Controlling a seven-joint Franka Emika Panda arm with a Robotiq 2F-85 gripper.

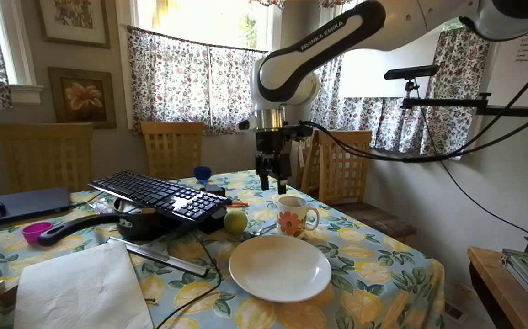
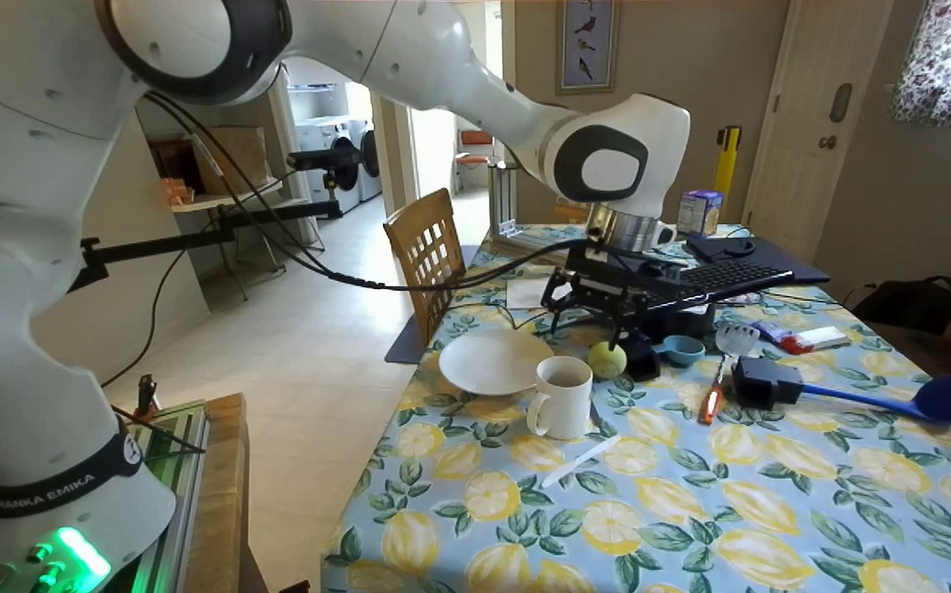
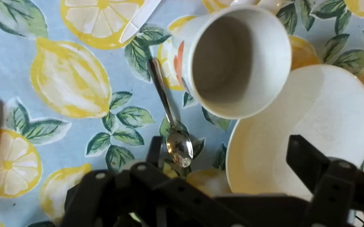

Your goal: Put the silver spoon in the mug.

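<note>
While the spoon [image 3: 176, 136] lies beside the mug [image 1: 291, 219], the pincer [image 3: 225, 149] hangs above, spread wide.

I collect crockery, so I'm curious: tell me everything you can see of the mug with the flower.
The mug is off-white and smooth, like glazed ceramic, with an orange-red, dark-centred flower and a loop handle. It stands upright on the lemon-print tablecloth; its shaded inside looks empty in the wrist view. The silver spoon lies beside it, apart; whether the white plate touches it I cannot tell. The open hand is not gripping it.
</note>
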